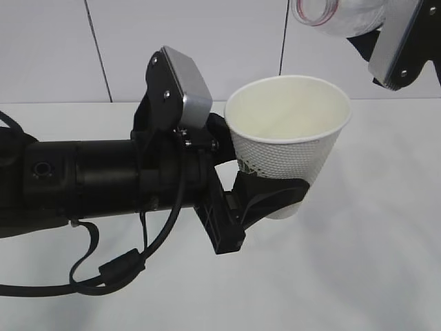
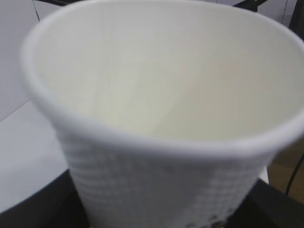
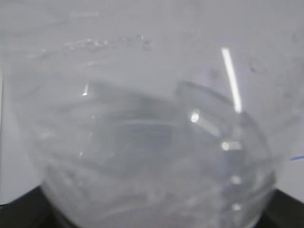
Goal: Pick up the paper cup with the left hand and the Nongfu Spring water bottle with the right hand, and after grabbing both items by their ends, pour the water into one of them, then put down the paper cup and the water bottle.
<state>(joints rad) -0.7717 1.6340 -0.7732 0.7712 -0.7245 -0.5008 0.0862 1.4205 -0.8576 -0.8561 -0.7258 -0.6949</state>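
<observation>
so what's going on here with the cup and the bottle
The left gripper holds the paper cup upright above the white table, gripped low on its wall. The right gripper holds the water bottle tilted, its open mouth above and slightly behind the cup. No stream of water is visible, and the cup looks empty.

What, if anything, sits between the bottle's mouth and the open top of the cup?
Nothing visible. The water bottle is tipped at the upper right with its mouth above the paper cup; only open air separates them. No stream shows.
</observation>
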